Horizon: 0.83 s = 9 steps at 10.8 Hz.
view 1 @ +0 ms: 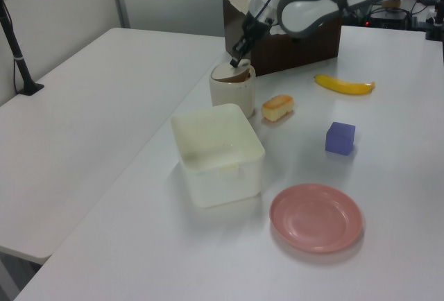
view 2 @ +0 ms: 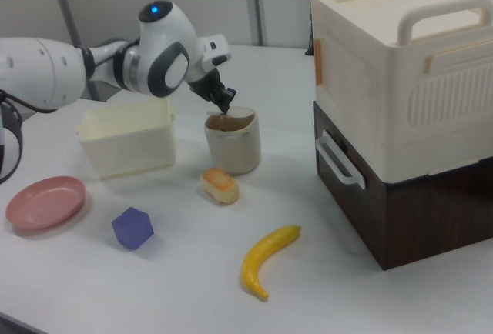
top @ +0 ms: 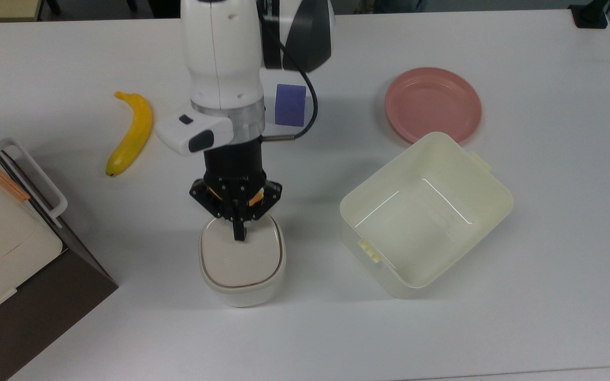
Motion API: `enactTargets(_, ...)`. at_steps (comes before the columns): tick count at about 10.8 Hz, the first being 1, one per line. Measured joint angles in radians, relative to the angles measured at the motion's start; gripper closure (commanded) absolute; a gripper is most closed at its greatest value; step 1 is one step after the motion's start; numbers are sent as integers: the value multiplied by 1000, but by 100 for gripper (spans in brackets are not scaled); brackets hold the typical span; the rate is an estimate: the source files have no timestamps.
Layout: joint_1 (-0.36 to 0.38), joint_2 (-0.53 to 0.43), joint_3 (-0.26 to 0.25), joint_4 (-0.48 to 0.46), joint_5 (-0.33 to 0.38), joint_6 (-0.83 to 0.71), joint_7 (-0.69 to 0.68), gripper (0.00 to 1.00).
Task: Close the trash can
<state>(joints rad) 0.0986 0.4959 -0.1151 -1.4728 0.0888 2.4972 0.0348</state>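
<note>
Off-white trash can (top: 242, 264) is seen at the table's (top: 548, 264) near-centre in the top view, its beige lid (top: 241, 256) tilted slightly ajar in the side views. The gripper (top: 239, 233), fingers pinched together on nothing, is set at the lid's 12 o'clock edge. A tub (top: 425, 214) lies at the can's 3 o'clock, a banana (top: 129, 133) at 10 o'clock.

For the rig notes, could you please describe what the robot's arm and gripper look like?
The arm has glossy white rounded shells with dark grey joint covers and a silver ring at the wrist. A white-and-black box sits beside the wrist, and a black cable loops along it. The gripper is black, with small white lettering, orange accents and two slim black fingers.
</note>
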Motion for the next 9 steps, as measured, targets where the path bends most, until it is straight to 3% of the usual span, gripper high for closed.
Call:
enactTargets(2,0,-34,0,-7,0,-63,0,100)
enactTargets(9,0,-10,0,-34,0,-65,-6,100)
